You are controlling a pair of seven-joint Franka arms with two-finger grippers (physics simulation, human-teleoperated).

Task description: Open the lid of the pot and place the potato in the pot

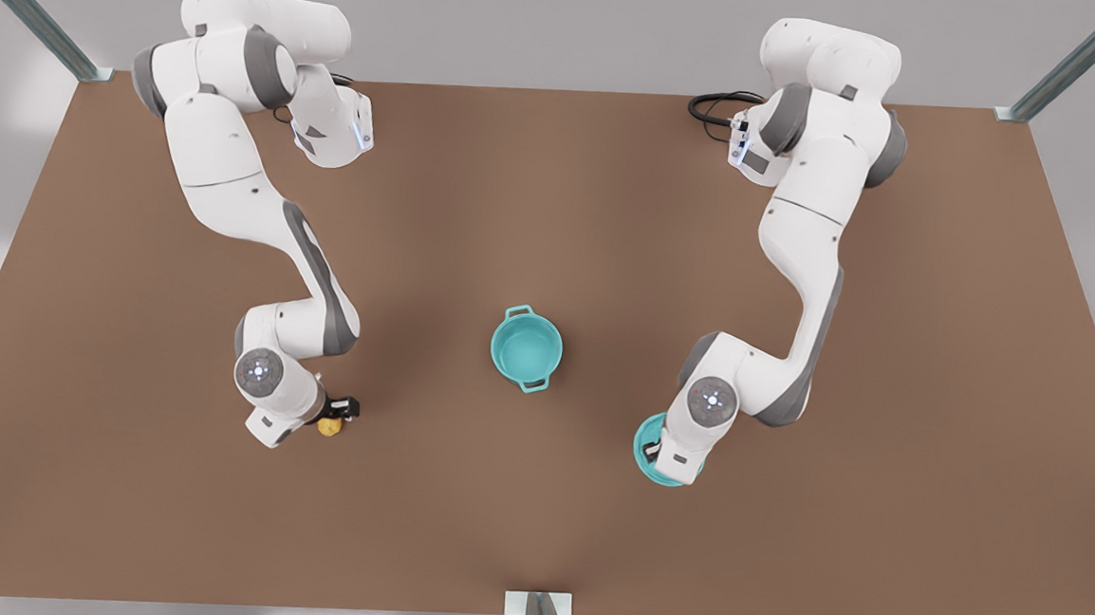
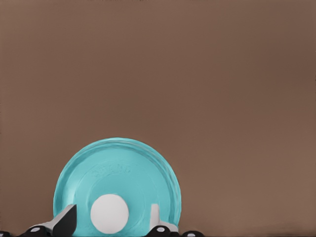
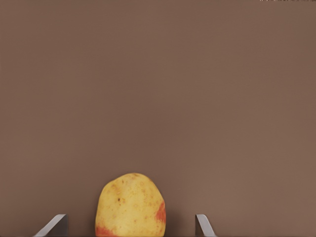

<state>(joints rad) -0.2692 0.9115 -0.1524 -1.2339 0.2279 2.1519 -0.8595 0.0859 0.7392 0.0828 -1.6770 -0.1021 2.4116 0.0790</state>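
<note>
The right gripper (image 3: 131, 224), fingers wide and straddling the potato (image 3: 131, 205), stands farther from the open pot (image 1: 526, 347); the left gripper (image 2: 111, 224) spreads around the lid's (image 2: 118, 182) knob.

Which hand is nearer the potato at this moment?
The right hand. Its fingers stand open on either side of the potato, near the front view's left. The left hand is over the lid, across the table beyond the pot.
</note>
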